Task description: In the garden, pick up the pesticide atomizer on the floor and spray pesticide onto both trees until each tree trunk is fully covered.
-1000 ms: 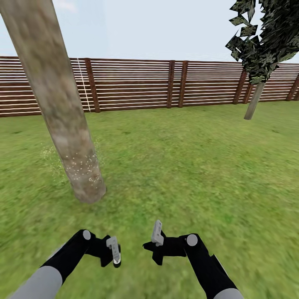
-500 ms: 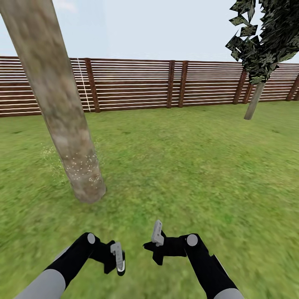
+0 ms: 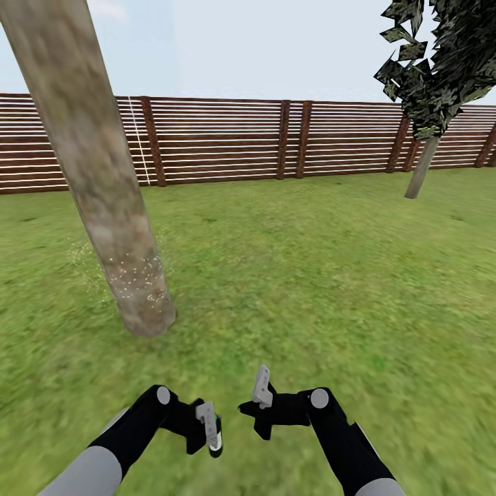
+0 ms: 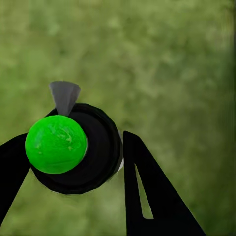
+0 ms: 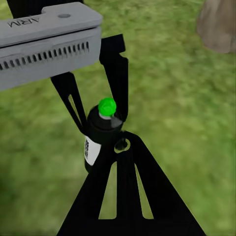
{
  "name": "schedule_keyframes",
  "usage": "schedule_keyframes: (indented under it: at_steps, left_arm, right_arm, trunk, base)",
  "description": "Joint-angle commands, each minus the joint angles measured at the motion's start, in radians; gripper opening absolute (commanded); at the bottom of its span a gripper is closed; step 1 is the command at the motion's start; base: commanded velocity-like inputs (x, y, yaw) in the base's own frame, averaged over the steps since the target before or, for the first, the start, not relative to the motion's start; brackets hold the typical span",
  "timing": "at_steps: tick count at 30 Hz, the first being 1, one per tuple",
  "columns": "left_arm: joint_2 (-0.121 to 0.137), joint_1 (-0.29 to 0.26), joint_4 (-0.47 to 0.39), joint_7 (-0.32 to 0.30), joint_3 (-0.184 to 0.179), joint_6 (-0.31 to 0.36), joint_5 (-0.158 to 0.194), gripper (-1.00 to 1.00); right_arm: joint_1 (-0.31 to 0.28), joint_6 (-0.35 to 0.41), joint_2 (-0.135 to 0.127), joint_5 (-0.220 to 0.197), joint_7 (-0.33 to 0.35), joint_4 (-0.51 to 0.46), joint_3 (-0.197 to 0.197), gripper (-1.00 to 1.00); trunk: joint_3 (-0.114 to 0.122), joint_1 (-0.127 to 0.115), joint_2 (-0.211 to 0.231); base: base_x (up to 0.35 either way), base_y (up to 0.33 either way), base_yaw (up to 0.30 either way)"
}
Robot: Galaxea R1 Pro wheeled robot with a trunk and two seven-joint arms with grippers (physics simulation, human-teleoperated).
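Two grippers hung low in the head view above the grass. The left gripper had its jaws closed around the pesticide atomizer; the right gripper had its jaws shut, empty. The tree trunk with whitish pesticide specks stood at left.

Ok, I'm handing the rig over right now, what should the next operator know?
Left hand: shut on the pesticide atomizer, held low over the grass.
Right hand: beside it, apparently empty; shut.
Near tree trunk: whitish pesticide speckles only on the lower part, so coverage looks partial.
Left: finish this trunk, then spray the second tree.
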Motion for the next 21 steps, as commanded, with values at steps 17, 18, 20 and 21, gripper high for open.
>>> schedule_keyframes:
  at_steps: [17,18,20,21]
  left_arm:
    - [-0.027,0.000,-0.036,-0.077,0.004,-0.056,0.003,-1.00]
    - [-0.027,0.000,-0.042,-0.077,0.004,-0.055,0.003,-1.00]
    - [-0.027,0.000,-0.053,-0.077,0.004,-0.055,0.004,-1.00]
    - [-0.027,0.000,-0.061,-0.077,0.004,-0.055,0.004,-1.00]
  right_arm:
    - [0.000,0.000,-0.002,0.000,0.000,0.003,0.000,-1.00]
    - [0.000,0.000,-0.002,0.000,0.000,0.003,0.000,-1.00]
    - [0.000,0.000,-0.002,0.000,0.000,0.004,0.000,-1.00]
    - [0.000,0.000,-0.002,0.000,0.000,0.005,0.000,-1.00]
  trunk:
    - [0.000,0.000,0.000]
    - [0.000,0.000,0.000]
    - [0.000,0.000,0.000]
    - [0.000,0.000,0.000]
  base:
    - [0.000,0.000,0.000]
    - [0.000,0.000,0.000]
    - [0.000,0.000,0.000]
    - [0.000,0.000,0.000]
